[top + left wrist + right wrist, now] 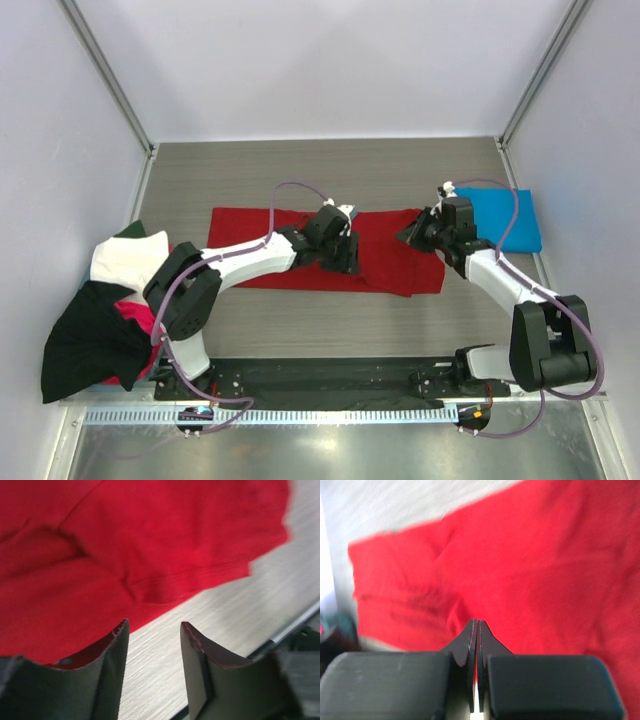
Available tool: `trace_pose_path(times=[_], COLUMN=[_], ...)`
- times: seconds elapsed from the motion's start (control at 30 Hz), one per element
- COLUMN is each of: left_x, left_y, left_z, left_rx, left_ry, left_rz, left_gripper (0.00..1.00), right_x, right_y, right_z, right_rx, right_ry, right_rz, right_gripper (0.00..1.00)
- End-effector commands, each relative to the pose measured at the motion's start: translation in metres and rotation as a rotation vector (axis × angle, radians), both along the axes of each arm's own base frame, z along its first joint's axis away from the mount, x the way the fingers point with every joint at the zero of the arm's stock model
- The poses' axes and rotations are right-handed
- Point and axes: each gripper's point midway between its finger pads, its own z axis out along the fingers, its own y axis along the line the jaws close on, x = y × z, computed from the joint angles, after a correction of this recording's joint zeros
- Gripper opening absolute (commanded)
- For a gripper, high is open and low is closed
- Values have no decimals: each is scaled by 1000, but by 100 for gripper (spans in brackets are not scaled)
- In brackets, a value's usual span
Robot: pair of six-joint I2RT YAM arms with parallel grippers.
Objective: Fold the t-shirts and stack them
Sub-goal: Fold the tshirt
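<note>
A deep red t-shirt [262, 250] lies spread flat across the middle of the table. My left gripper [347, 262] hovers low at its near edge, open; in the left wrist view its gripper [154, 625] has bare table between the fingers and the red t-shirt's hem [165, 587] just beyond. My right gripper [412, 234] is over the shirt's right end, shut. From the right wrist, the gripper [478, 621] shows its tips pressed together above the red cloth [545, 565], no cloth seen between them. A folded bright blue t-shirt [503, 221] lies at the right.
A heap of t-shirts hangs over the table's left edge: white [125, 258], black [85, 345], magenta [142, 318] and a dark green bit [130, 230]. White walls enclose the table on three sides. The arm bases stand on a black plate [330, 378] at the near edge.
</note>
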Motion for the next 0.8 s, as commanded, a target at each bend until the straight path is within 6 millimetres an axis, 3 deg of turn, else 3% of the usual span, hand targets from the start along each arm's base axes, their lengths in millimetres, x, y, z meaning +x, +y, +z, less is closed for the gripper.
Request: trace_pose_path(times=[0.0, 0.2, 0.4, 0.77], left_x=[5, 11, 15, 14], left_y=[8, 12, 4, -9], left_z=[-15, -25, -35, -48], left_rx=[40, 39, 9, -26], left_ry=[32, 42, 85, 145], left_rz=[89, 131, 132, 125], left_gripper=[45, 42, 29, 31], right_x=[-25, -27, -28, -30], right_y=[17, 35, 56, 62], right_z=[-5, -19, -30, -41], right_rx=[3, 55, 120, 151], right_ry=[20, 7, 15, -3], right_rz=[107, 173, 245, 261], right_gripper=[4, 4, 4, 3])
